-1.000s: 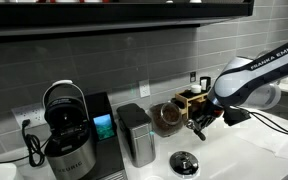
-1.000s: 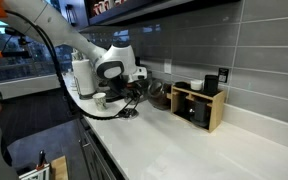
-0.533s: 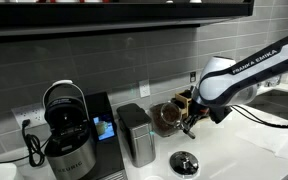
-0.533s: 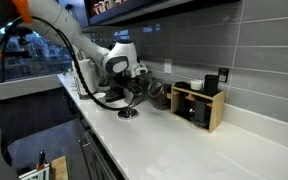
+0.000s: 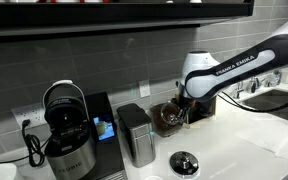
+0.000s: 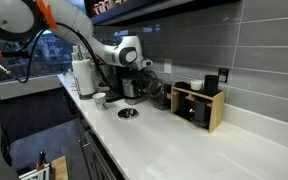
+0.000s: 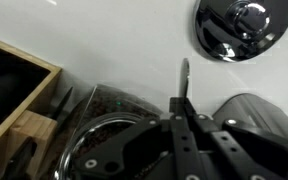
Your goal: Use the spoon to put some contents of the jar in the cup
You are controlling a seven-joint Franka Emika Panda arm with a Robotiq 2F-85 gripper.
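1. The tool (image 7: pixel 181 103) is pressing together on the spoon (image 7: pixel 184 72), whose thin end is sticking out ahead of it.
2. The jar (image 7: pixel 89 108) is sitting just below and beside the spoon. Its wide mouth is angled open, probably to let the spoon dip in.
3. The cup (image 7: pixel 206 38) is standing farther off on the bench (image 7: pixel 114 40), apart from the jar, probably to receive a scoop.

The jar (image 7: pixel 99 115) is cut off by the wrist view's bottom edge.
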